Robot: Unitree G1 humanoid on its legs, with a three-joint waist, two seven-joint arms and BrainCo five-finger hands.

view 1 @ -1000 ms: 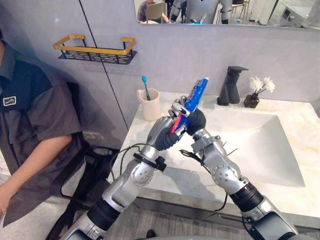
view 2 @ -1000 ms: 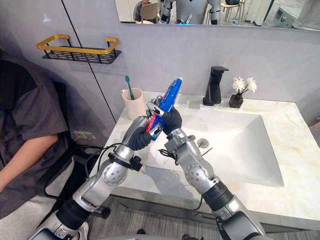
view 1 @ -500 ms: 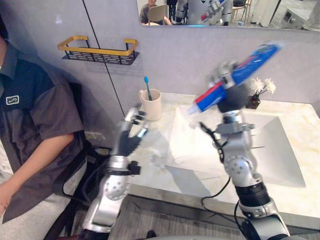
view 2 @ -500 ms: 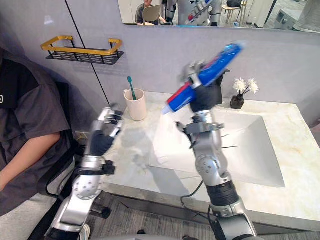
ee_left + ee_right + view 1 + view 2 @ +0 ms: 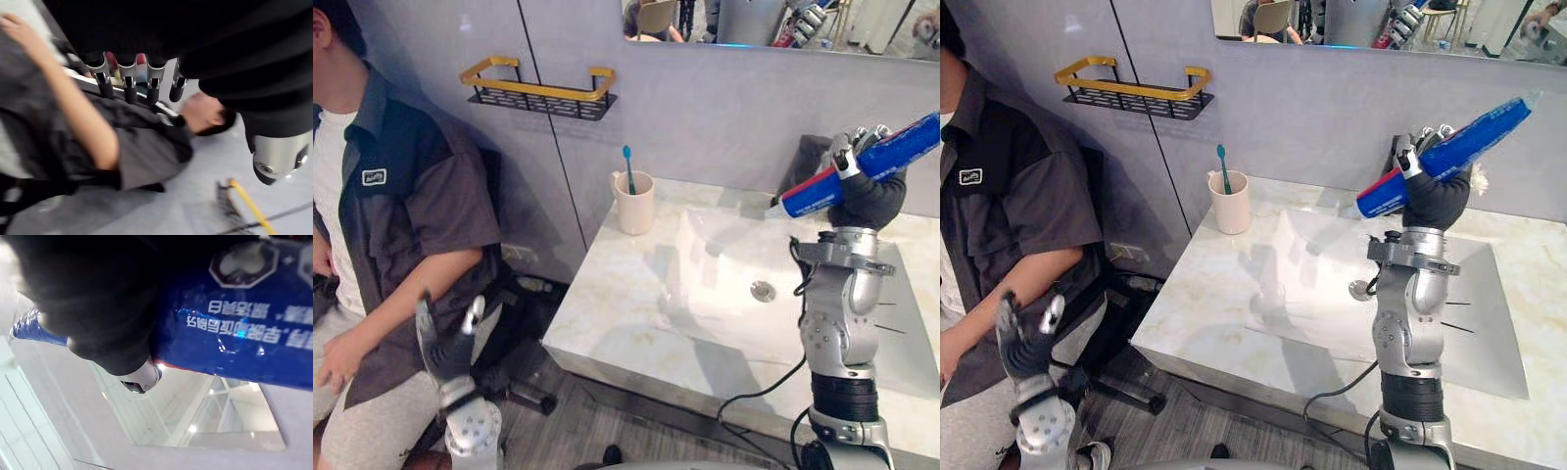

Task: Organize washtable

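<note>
A blue, red and white toothpaste tube is held up over the right side of the sink basin, cap end pointing left. My right hand is shut on it, and the tube lies across that hand's palm. My left hand hangs low at the lower left, off the marble washtable, with straight fingers and nothing in it. A beige cup with a teal toothbrush stands at the back left of the washtable.
A person in a dark shirt sits close by my left hand. A gold-and-black wire shelf hangs on the wall above the cup. A mirror runs along the top of the wall.
My left hand has let go of the tube, opened and dropped off the washtable to the lower left. My right hand has carried the tube up and to the right. The camera has shifted.
</note>
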